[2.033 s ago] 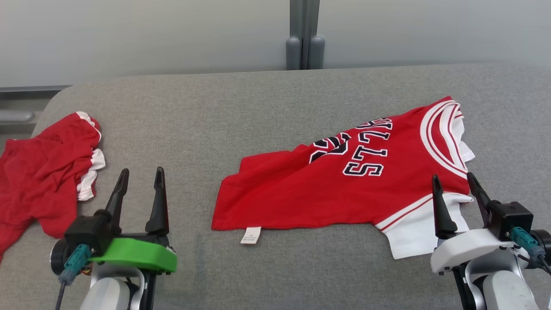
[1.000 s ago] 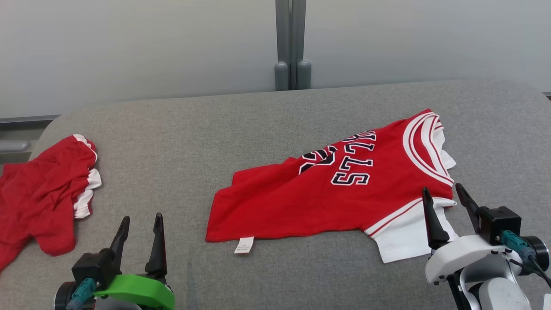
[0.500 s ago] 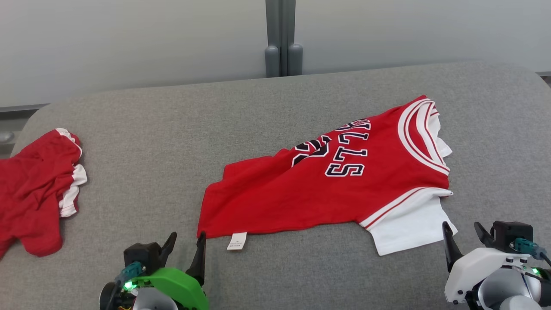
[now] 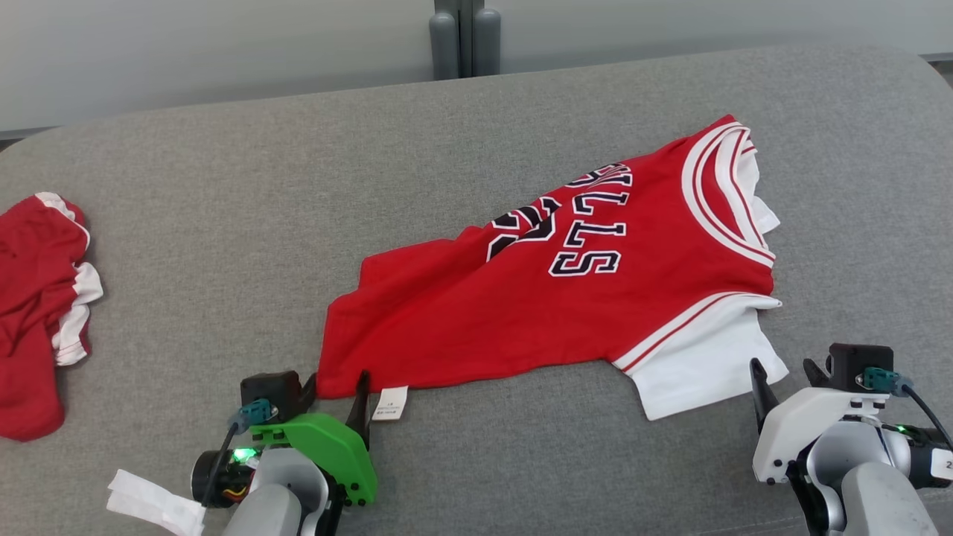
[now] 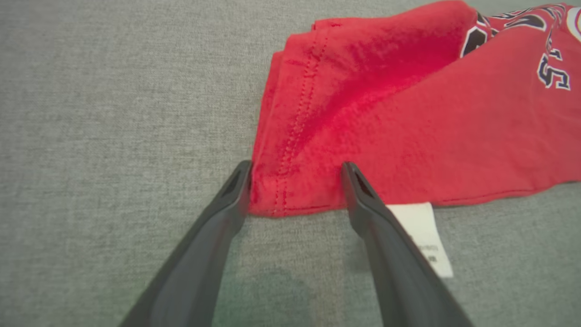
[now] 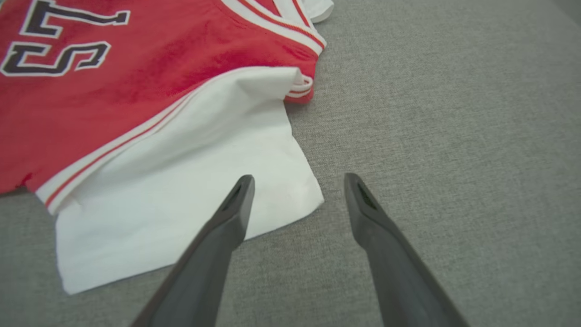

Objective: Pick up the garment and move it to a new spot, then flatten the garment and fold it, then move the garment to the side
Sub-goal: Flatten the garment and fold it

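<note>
The garment (image 4: 536, 298), a red jersey with black lettering and a white sleeve, lies spread on the grey table (image 4: 223, 223). My left gripper (image 4: 336, 387) is open at its near left hem corner. In the left wrist view the two fingers straddle that red corner (image 5: 290, 190), and the left gripper (image 5: 296, 170) is not closed on it. A white label (image 5: 422, 236) lies beside the right finger. My right gripper (image 4: 782, 368) is open at the near right corner of the white sleeve (image 6: 181, 204). In the right wrist view the right gripper (image 6: 298, 179) has one finger over the sleeve's edge.
Another red garment with white trim (image 4: 37, 298) lies crumpled at the table's left edge. A grey post (image 4: 465, 37) stands behind the table against a pale wall. A white paper tag (image 4: 153, 506) hangs by my left arm. Bare grey cloth lies right of the jersey.
The head camera has turned and dipped, shifting the picture. My left gripper has come right to the jersey's hem corner. My right gripper has come down to the sleeve's corner.
</note>
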`<state>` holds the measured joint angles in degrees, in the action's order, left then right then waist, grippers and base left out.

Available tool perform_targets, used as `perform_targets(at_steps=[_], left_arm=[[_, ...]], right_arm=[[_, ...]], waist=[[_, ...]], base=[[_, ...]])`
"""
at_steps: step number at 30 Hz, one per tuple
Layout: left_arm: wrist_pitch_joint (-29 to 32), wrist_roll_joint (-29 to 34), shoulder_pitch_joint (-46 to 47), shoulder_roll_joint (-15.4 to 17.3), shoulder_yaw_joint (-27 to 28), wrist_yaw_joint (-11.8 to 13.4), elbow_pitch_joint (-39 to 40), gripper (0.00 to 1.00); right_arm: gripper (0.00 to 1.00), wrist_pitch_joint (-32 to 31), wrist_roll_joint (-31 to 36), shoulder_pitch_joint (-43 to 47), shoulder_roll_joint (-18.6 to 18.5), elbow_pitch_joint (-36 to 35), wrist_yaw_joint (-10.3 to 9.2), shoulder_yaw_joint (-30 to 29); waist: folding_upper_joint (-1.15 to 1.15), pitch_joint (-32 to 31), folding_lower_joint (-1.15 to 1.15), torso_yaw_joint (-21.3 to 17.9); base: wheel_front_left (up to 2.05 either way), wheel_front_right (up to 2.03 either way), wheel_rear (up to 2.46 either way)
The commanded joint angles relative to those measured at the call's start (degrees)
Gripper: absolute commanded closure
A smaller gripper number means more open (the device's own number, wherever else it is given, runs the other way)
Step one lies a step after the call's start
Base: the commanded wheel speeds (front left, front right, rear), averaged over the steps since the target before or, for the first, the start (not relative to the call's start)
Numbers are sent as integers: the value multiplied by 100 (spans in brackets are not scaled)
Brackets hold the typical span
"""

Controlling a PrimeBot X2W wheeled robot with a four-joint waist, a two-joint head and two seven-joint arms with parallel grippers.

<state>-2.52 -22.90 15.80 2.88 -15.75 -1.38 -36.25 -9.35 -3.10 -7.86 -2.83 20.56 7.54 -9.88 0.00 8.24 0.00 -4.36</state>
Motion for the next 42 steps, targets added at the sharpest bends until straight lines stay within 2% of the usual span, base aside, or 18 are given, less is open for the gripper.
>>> perform_targets(at_steps=[1,7,14,15,16,17,18,22,28,33,38,42], left_arm=[[33,-52,78,14,-14,39,-52,0],[190,-152,104,11,-46,159,-263,0],[284,-258,14,51,-74,117,-363,0],[306,-265,8,57,-89,110,-369,9],[326,-269,2,60,-111,91,-381,45],[340,-267,-3,59,-143,65,-388,71],[353,-277,-2,56,-160,37,-385,100],[329,-310,59,46,-211,-51,-392,100],[23,-739,122,29,16,-225,32,100],[-80,-1679,47,13,197,-469,996,100],[-158,-2566,8,11,176,-524,2061,100],[-216,-2970,133,11,134,-534,2780,100]], right_arm=[[0,-17,42,-96,-16,87,-10,-14],[0,-124,194,-364,-13,509,-10,-50],[0,-336,8,-471,13,1008,-4,207],[12,-405,-12,-459,21,1090,-4,232],[53,-448,-36,-449,24,1139,-4,243],[74,-472,-55,-435,27,1176,-4,250],[100,-481,-67,-426,27,1186,-4,256],[100,-401,-166,-441,0,1106,-10,220],[100,14,-437,-497,-17,428,-10,55],[100,169,-739,-407,-35,-607,-10,-81],[100,224,-1269,-388,-26,-1658,-9,-134],[100,279,-1465,-525,-24,-2385,-8,-116]], waist=[[0,84,0,-13],[0,202,0,27],[0,266,0,77],[0,270,0,88],[0,271,0,96],[0,273,0,104],[0,275,0,108],[0,268,0,97],[0,107,0,54],[0,-69,0,7],[0,-179,0,-67],[0,-221,0,-129]], base=[[0,0,0],[0,0,0],[0,0,0],[0,0,0],[0,0,0],[0,0,0],[0,0,0],[0,0,0],[0,0,0],[0,0,0],[0,0,0],[0,0,0]])
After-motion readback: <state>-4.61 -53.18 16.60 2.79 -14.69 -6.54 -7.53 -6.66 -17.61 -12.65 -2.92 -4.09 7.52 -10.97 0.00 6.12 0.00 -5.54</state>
